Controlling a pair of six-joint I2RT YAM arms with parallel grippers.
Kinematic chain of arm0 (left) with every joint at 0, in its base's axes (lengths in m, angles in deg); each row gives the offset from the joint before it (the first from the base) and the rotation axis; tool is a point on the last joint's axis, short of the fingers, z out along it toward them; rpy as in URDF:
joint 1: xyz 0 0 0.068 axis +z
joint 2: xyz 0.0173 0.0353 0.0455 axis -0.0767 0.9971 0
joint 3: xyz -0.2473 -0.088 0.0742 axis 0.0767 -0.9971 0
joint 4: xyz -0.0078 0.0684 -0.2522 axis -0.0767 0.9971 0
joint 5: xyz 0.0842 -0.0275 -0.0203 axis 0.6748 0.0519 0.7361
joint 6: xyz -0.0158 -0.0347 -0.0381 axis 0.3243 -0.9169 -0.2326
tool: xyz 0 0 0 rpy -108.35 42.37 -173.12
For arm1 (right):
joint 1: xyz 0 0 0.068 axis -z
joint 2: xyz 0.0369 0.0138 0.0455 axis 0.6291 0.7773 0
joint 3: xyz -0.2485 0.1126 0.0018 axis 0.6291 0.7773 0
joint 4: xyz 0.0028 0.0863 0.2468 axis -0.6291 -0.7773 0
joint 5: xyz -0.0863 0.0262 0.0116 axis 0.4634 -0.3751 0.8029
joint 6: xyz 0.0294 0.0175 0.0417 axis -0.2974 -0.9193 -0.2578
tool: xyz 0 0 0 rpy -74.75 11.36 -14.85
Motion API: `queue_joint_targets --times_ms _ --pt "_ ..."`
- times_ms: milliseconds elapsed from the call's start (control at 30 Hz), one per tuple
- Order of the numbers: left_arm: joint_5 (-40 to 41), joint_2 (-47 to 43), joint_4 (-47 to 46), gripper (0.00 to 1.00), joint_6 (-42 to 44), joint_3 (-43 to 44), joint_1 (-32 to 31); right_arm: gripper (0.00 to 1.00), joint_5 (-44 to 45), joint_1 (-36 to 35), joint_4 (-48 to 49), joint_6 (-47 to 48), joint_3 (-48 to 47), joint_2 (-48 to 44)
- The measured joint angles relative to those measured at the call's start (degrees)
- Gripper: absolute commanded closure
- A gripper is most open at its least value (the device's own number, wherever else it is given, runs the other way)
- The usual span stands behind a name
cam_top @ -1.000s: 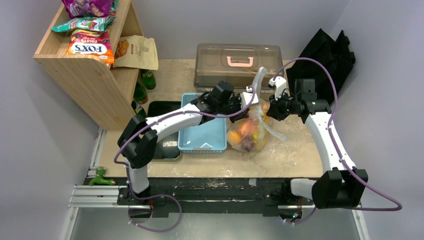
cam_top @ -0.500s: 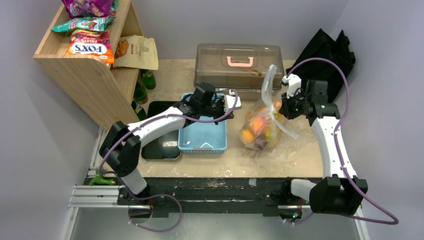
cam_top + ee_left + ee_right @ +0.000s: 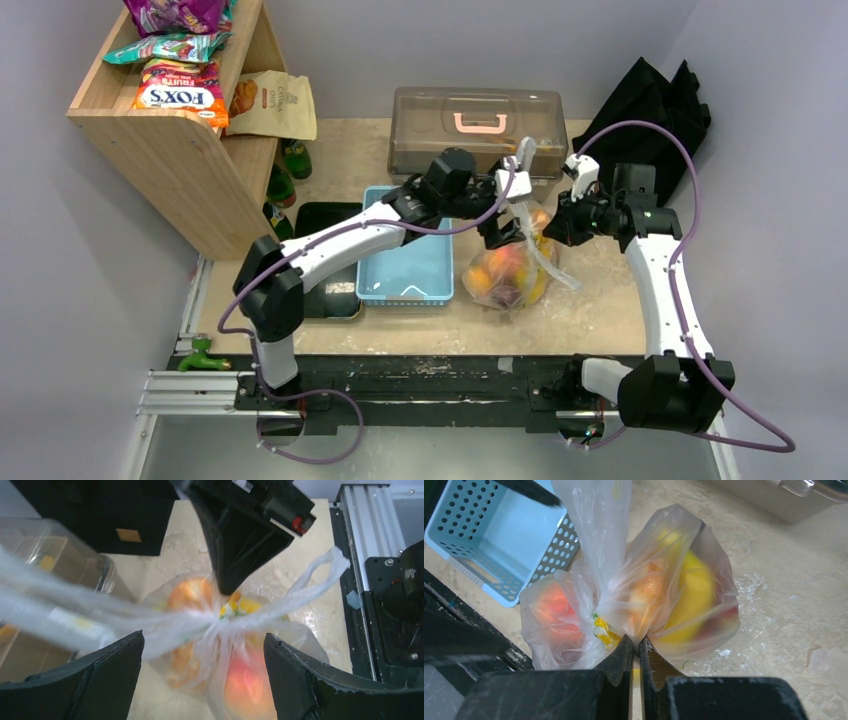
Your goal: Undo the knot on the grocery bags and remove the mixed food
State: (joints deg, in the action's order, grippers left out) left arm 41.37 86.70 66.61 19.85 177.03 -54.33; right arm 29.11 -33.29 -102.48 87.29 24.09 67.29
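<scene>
Left end effector (image 3: pixel 202 642): gapes wide, grips nothing, straddles knot (image 3: pixel 216 626) with one finger on either side and neither touching it. Reaches in from over far right corner of blue basket (image 3: pixel 405 298).

Basket: sits on table (image 3: pixel 590 300), just left of bag (image 3: pixel 505 275).

Knot: whitish and bunched, not yet undone. Sits atop bag, between both end effectors. Sends one plastic strip up and back toward clear box (image 3: pixel 475 125), another down to the right across table.

Bag: rests on table, clear and crinkled, neck gathered shut. Holds food (image 3: pixel 694 595) inside: yellow, orange and red-orange fruit, outlines blurred by film.

Right end effector (image 3: pixel 636 647): fingers pressed together, clamps bag film right beside knot, from the side opposite basket.

Black fabric (image 3: pixel 650 110): lies heaped at far right corner of table, behind right arm.
</scene>
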Motion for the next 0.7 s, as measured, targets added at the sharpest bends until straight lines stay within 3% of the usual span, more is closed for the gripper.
queue_joint_targets --times_ms 100,167,233,367,433,700 --pt "0.1 4.6 0.1 0.17 -1.6 3.8 -2.2 1.0 -1.0 0.0 -0.5 -1.1 0.2 -0.5" --pt "0.6 8.1 0.7 0.24 -2.0 5.4 -3.3 1.0 -1.6 0.0 -0.8 -1.7 0.2 -0.7" --pt "1.5 11.1 1.5 0.4 -2.1 6.7 -3.9 1.0 -1.6 0.0 -0.9 -2.2 0.3 -1.1" --pt "2.9 14.0 3.2 0.83 -2.3 7.7 -4.0 1.0 0.9 0.0 -0.6 -3.2 1.3 -1.9" --pt "3.2 14.0 4.1 0.98 -2.3 7.7 -4.0 1.0 2.5 -0.1 0.4 -3.7 1.7 -2.7" --pt "4.6 8.9 0.7 1.0 -0.2 0.2 -4.3 1.0 8.2 -1.4 4.4 -3.4 5.4 -5.7"
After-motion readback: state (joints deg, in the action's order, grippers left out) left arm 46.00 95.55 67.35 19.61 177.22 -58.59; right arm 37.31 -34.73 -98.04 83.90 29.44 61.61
